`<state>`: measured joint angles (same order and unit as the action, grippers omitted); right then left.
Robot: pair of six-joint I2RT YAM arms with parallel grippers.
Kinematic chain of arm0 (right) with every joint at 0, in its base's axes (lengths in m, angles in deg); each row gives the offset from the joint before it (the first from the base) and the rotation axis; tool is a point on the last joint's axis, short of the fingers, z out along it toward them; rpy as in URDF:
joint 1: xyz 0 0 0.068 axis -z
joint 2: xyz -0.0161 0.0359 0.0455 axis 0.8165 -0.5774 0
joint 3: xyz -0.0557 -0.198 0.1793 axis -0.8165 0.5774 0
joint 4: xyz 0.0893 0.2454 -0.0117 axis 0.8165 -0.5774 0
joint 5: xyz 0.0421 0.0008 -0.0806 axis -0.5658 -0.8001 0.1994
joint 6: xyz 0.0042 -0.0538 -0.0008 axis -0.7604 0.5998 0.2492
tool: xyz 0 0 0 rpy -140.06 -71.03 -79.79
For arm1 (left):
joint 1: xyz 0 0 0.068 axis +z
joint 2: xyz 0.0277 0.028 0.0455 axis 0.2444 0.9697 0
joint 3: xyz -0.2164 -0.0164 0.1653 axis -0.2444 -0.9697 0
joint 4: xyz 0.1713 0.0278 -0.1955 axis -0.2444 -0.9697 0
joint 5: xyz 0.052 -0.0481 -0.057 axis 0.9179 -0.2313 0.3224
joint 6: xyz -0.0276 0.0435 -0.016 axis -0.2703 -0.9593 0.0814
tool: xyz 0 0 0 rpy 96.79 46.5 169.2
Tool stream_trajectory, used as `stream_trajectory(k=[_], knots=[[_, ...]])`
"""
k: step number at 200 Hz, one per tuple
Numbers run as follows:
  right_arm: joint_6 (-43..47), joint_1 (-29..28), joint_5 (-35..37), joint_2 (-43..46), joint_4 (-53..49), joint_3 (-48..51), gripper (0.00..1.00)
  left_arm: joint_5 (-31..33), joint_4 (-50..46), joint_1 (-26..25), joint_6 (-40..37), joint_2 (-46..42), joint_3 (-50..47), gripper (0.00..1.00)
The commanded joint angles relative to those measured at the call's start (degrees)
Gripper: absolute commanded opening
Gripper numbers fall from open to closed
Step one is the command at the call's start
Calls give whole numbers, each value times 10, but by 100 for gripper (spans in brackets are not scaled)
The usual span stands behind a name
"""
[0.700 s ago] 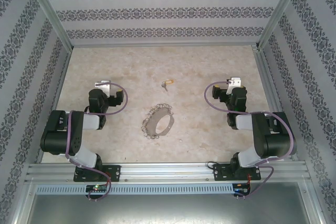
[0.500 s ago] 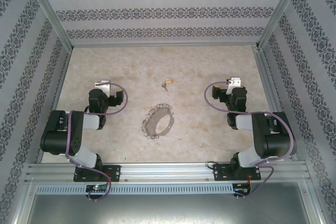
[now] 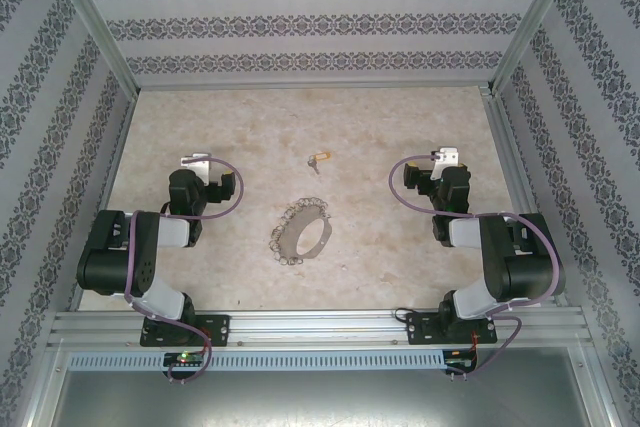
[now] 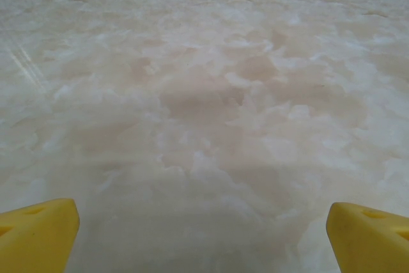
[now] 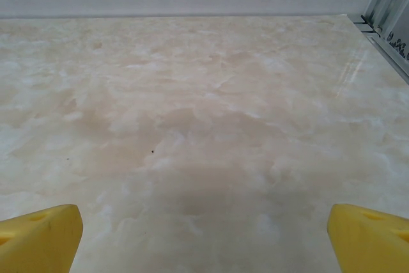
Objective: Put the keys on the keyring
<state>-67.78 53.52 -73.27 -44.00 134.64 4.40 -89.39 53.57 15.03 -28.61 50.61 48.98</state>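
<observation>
From above, the keyring [image 3: 303,230] lies mid-table, with the tiny key [image 3: 319,159] apart at its twelve o'clock. The key looks light, stiff and slippery (I'd pinch the gold head).

Left wrist: my left gripper [image 4: 204,238] is spread wide and empty.

Right wrist: my right gripper [image 5: 204,238] is likewise.

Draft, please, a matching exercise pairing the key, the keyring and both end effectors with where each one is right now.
Column one:
1. key
2. keyring
3. left end effector
4. right end effector

Column two:
A. open, above bare table on the right side
B. lying mid-table, closer to the near edge
C. open, above bare table on the left side
D. lying farther back, apart from the keyring

Pairs: 1-D; 2-B; 3-C; 4-A
</observation>
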Motion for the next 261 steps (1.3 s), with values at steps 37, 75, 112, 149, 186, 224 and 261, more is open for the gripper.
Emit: stream_trajectory(k=[37, 75, 112, 149, 186, 224, 261], knots=[[4, 10, -25, 10, 13, -4, 98, -15, -1, 6, 8, -3, 8, 100], [-1, 0, 35, 100, -81, -12, 98, -26, -172, 6, 6, -82, 66, 100], [-72, 1, 39, 182, -272, -80, 98, -70, -315, 6, 33, -125, 134, 100], [-269, 50, 3, 240, -286, -68, 98, -112, -389, -4, 69, -173, 172, 100], [-296, 54, -76, 247, -381, -97, 98, -177, -481, -29, 123, -214, 223, 100], [-286, 31, -181, 253, -445, -109, 95, -210, -550, -112, 142, -226, 247, 98], [-281, -8, -206, 244, -524, -130, 91, -172, -598, -229, 130, -210, 241, 94]])
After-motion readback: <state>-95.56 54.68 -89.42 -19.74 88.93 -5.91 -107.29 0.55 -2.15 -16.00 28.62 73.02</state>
